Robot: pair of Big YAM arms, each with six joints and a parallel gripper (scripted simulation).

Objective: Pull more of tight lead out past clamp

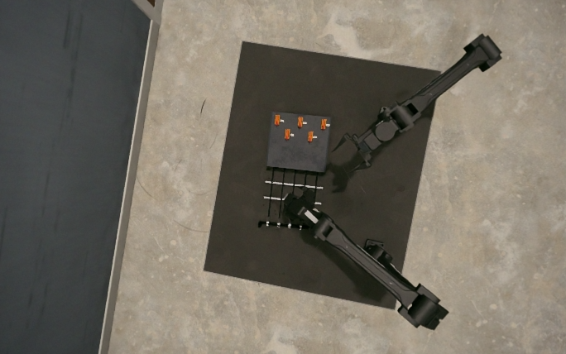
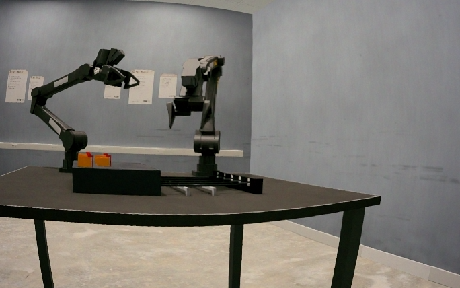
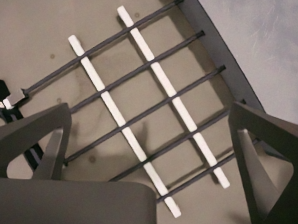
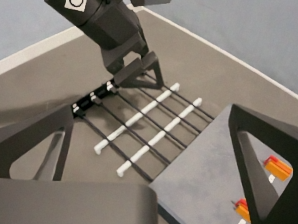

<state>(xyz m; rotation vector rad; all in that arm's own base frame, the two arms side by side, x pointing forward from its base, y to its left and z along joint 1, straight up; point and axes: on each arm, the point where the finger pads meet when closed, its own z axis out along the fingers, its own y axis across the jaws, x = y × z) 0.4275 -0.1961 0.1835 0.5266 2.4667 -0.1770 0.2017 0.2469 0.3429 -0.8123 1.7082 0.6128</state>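
Five black leads (image 1: pixel 292 192) run from the dark block (image 1: pixel 297 141) to the port bar (image 1: pixel 284 225), crossing two white bars (image 1: pixel 294 184). Several orange handles (image 1: pixel 300 121) stand on the block's far part. My left gripper (image 1: pixel 298 196) is open and empty, hanging well above the leads; in the left wrist view the leads (image 3: pixel 147 106) lie below its spread fingers. My right gripper (image 1: pixel 348 152) is open and empty, high beside the block's edge. The right wrist view shows the left gripper (image 4: pixel 136 70), the leads (image 4: pixel 143 125) and two handles (image 4: pixel 278 168). Which lead is tight does not show.
The left arm's base (image 2: pixel 206 142) stands behind the port bar (image 2: pixel 244 182). The right arm's base (image 2: pixel 72 138) stands behind the block (image 2: pixel 117 180). The black mat (image 1: pixel 317 174) lies under everything; the table edge (image 2: pixel 203 217) is in front.
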